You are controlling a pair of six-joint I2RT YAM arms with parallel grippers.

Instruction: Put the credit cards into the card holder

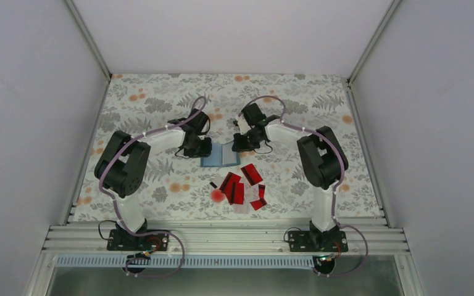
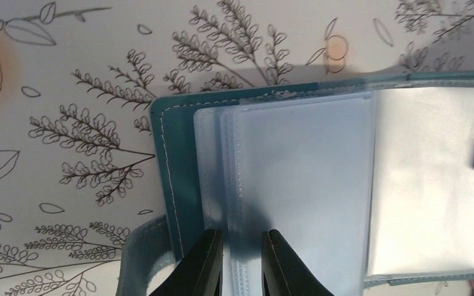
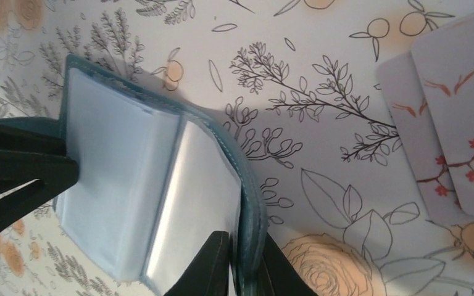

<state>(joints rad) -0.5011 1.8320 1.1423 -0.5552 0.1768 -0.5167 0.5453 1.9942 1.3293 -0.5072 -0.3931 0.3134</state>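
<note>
- The card holder (image 1: 220, 156) lies open on the counter (image 1: 321, 98), about midway between the two arms. It has a teal cover, and clear plastic sleeves (image 2: 302, 172) are fanned across its inside.
- The left jaws are slightly open over the clear sleeves. The two dark fingers (image 2: 205, 265) stand close together, with the sleeve stack beneath them.
- The right jaws pinch the rim of the teal cover on the opposite side, and their fingers (image 3: 205, 268) are nearly together around it.
- The credit cards (image 1: 242, 184) lie on the counter apart from the holder, on the side nearer the arm bases. The red ones form a loose cluster, some overlapping.
- The right wrist view shows two pale cards (image 3: 450, 123) printed with red twigs. They overlap each other and lie well apart from the holder.
- A small round red blob (image 1: 217, 195) and a tiny black piece (image 1: 213, 185) sit at the left edge of the red cluster.
- The counter carries a print of leaves and orange flowers.
</note>
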